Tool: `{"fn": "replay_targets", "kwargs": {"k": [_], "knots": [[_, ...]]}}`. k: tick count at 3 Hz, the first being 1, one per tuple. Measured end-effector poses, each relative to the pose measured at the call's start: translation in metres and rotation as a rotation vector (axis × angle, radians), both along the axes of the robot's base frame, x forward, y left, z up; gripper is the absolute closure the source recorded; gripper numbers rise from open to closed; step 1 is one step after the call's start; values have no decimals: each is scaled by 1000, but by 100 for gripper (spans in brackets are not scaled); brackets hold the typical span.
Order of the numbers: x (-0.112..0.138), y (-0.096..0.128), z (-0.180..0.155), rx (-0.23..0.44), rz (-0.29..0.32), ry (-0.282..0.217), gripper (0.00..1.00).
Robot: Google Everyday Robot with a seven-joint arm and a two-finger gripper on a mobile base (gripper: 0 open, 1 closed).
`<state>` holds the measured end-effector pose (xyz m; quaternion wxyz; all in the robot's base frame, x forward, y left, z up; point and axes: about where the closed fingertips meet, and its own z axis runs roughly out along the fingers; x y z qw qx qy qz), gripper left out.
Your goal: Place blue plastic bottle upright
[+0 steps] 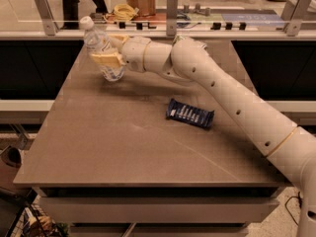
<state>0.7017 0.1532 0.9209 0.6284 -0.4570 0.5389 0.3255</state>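
Note:
The blue plastic bottle [101, 49] is clear with a white cap and stands almost upright at the far left of the table [123, 147], leaning slightly left, its base on or just above the surface. My gripper [107, 58] is opening on the bottle's middle, with the yellowish fingers [104, 59] around it. My white arm reaches in from the lower right across the table.
A flat dark-blue snack wrapper [190, 113] lies mid-table, right of centre. A glass barrier with metal posts [171, 6] runs behind the table's far edge. The table's left edge is close to the bottle.

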Motion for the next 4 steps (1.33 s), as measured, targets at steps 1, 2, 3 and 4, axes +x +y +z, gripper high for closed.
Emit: {"fn": "replay_targets", "kwargs": {"k": [1,2,3,4], "knots": [[-1,3,0,0,4,0,58],[-2,5,0,1,8,0,35],[-3,8,1,1,12,-1,12],[-4,11,1,1,17,-1,0]]}}
